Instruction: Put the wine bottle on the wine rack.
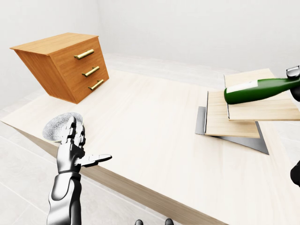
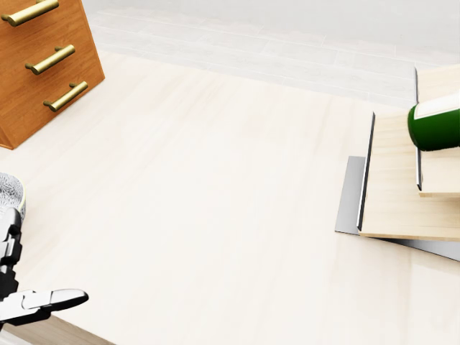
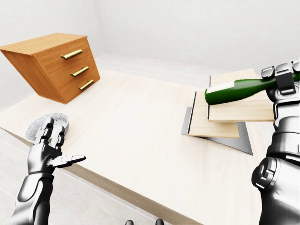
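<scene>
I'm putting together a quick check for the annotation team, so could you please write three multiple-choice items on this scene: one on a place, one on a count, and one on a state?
1. Where in the right-eye view is the brown wooden drawer chest?
A. upper left
B. lower right
C. bottom centre

2. How many brass handles show on it?
A. one
B. three
C. five

3. How is the dark green glass wine bottle held?
A. upright on the pale wooden table
B. lying roughly level in the right robot hand, above the light wooden stepped wine rack
C. in the left robot hand

Answers: 1 A, it stands at the table's upper-left end. 2 B, one per drawer. 3 B, fingers wrap its neck end; the left robot hand is open.
</scene>
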